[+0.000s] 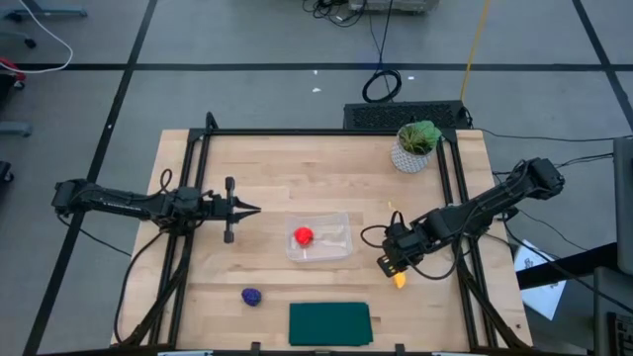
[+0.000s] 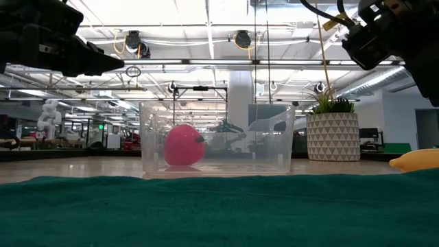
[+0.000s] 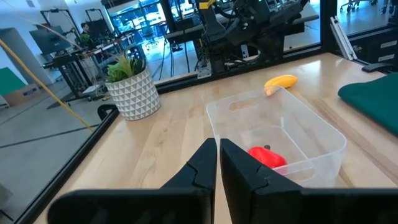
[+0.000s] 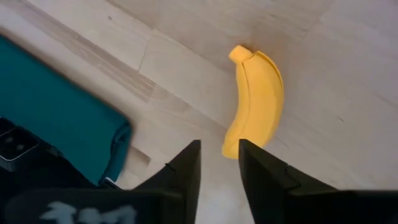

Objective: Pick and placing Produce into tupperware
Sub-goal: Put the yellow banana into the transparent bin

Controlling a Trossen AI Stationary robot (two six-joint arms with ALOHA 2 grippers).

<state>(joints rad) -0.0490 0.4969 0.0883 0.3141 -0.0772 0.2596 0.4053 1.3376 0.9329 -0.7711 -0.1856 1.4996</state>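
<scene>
A clear tub was seen near the middle of the wooden desk, with a red round toy inside it. A yellow banana lay on the desk, well apart from the tub. The right claw was held just above the banana, its fingers slightly spread and nothing pinched. A purple lump lay near a green mat. The left claw was pressed together, empty, pointed toward the tub.
</scene>
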